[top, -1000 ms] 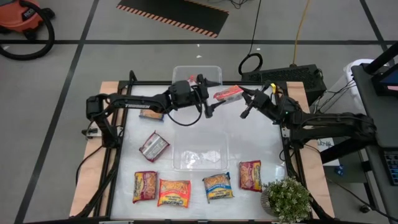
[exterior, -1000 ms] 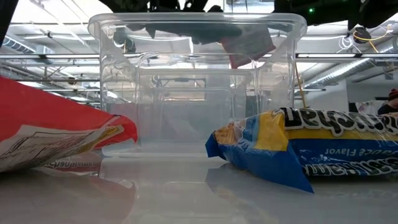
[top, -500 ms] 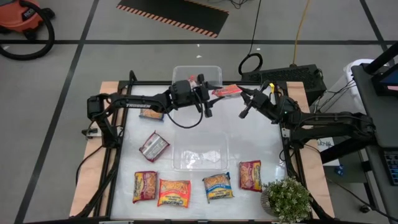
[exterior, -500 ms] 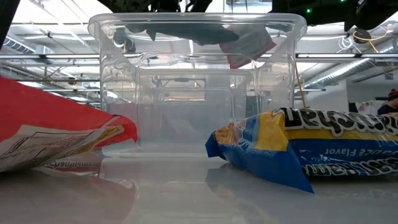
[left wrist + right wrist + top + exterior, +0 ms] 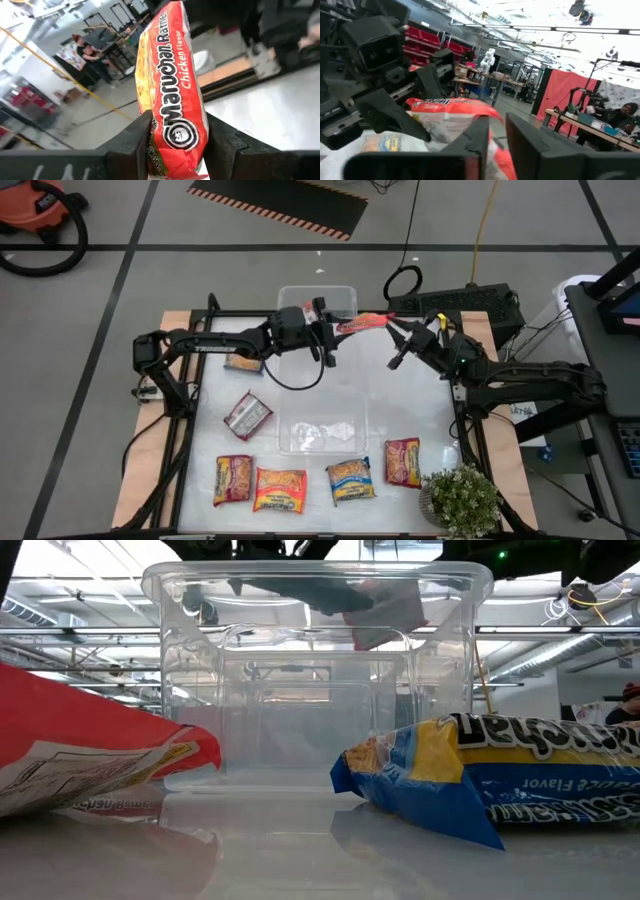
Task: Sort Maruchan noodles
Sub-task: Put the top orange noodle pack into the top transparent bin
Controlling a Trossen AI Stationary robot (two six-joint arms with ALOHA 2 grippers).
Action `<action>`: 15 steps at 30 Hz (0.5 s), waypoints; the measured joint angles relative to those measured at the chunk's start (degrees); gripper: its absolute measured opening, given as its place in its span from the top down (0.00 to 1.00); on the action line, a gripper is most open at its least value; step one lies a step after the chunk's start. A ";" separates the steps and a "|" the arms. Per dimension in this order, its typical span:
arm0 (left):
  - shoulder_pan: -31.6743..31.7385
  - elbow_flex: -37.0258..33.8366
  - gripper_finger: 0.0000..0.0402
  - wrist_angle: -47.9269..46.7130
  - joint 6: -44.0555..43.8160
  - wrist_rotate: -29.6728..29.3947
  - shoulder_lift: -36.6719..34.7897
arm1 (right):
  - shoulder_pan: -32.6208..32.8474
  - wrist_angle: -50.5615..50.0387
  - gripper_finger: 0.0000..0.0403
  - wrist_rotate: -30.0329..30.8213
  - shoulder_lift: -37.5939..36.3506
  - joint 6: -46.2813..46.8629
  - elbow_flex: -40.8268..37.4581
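A red Maruchan chicken packet (image 5: 172,95) was clamped at one end in the left hand (image 5: 328,346), held in the air near the desk's far edge beside the clear bin (image 5: 318,298). The right hand (image 5: 398,348), slightly parted, was seen releasing its other end. Being light, crinkly and brittle inside, it was judged best pinched across an end seam.

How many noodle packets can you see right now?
7. Four in a row along the near edge, one mid-left, one under the left arm, one between the grippers. More may be hidden.
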 joint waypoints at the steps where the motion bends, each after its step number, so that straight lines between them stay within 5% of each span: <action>1: 0.05 0.01 0.64 -2.08 1.80 -0.66 -0.89 | 0.00 -0.87 0.82 0.73 -0.93 0.04 0.00; 8: 1.48 0.01 0.64 -11.28 13.88 -9.46 -5.53 | 0.00 -6.68 0.68 2.98 -6.43 1.49 0.00; 15: 5.14 0.01 0.64 -15.07 23.04 -16.21 -6.52 | 0.00 -9.96 0.66 4.16 -8.10 3.05 0.00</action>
